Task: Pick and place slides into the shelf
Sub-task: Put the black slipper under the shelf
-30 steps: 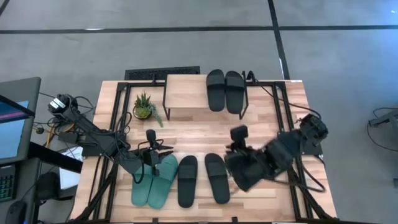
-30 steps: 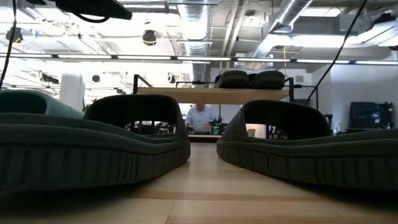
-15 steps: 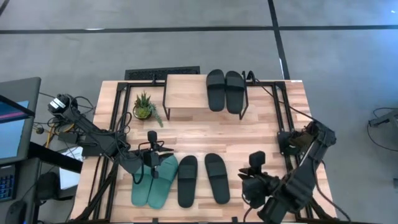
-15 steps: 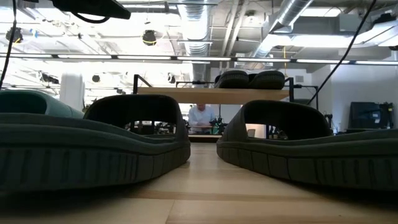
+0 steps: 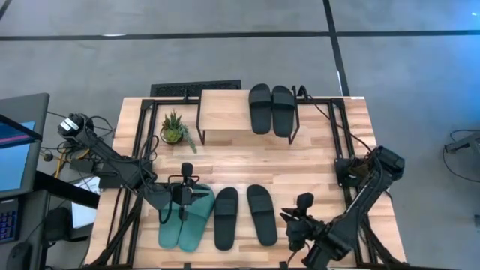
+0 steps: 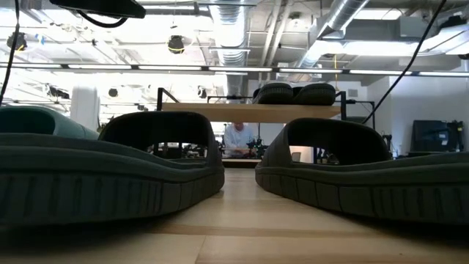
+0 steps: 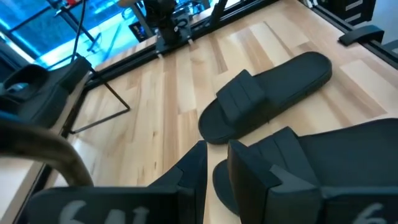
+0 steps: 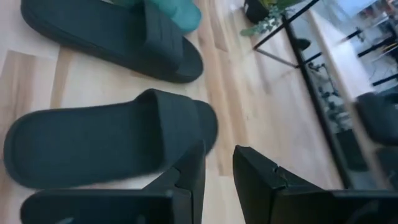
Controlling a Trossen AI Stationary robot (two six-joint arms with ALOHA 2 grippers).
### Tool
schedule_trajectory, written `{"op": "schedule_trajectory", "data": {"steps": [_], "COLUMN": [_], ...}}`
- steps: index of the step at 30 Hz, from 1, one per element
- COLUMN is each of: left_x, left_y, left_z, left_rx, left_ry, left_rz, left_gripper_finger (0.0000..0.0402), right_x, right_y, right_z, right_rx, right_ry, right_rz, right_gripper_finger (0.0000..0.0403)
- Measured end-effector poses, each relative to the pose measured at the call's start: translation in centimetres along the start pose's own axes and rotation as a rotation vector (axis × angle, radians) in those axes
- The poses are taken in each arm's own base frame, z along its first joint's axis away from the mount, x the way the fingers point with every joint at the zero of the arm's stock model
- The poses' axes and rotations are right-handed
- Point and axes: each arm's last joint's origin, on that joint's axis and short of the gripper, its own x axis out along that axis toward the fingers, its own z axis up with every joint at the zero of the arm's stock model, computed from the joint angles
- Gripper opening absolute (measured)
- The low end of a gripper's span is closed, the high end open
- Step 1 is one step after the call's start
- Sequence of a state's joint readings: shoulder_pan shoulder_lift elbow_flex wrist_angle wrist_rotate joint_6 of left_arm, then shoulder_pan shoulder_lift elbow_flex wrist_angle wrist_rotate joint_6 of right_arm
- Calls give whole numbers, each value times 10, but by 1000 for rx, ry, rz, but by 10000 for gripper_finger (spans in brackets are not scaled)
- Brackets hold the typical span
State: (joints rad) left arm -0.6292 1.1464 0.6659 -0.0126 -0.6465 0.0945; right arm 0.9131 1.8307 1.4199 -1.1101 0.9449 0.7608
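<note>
Right gripper [image 5: 294, 238], jaws slightly apart and empty, is lining up beside the lower-middle black slide [image 5: 261, 214]; left gripper [image 5: 182, 214], likewise empty, is hovering over the teal slides [image 5: 187, 220].

L gripper [image 5: 185, 196] well above table's front-left, fingers slightly parted; R gripper [image 5: 294, 238] front-right (arm folded back), narrow gap.

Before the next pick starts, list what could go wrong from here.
1. The two matte black slides on the table lie close to the teal-green pair; the left gripper could nudge a neighbour.
2. The low wooden shelf already carries a black pair, so placing room is limited.
3. The small potted plant beside it could get knocked.
</note>
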Motion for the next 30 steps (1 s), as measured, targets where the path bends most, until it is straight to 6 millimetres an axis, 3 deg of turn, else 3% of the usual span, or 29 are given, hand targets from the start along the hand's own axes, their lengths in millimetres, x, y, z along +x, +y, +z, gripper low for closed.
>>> {"op": "schedule_trajectory", "data": {"steps": [10,23,30], "left_x": [0,-1,-1], "left_y": [1,1,1], "left_z": [-6,-12,-12], "left_rx": [-36,-61,-61], "left_ry": [54,107,106], "left_rz": [33,41,49], "left_gripper_finger": [55,55,55], "right_x": [45,69,82], "right_y": [12,23,29], "right_z": [-6,-15,-20], "right_rx": [43,22,-40], "right_ry": [-48,-121,-73], "right_rz": [22,104,135], "right_gripper_finger": [72,72,75]}}
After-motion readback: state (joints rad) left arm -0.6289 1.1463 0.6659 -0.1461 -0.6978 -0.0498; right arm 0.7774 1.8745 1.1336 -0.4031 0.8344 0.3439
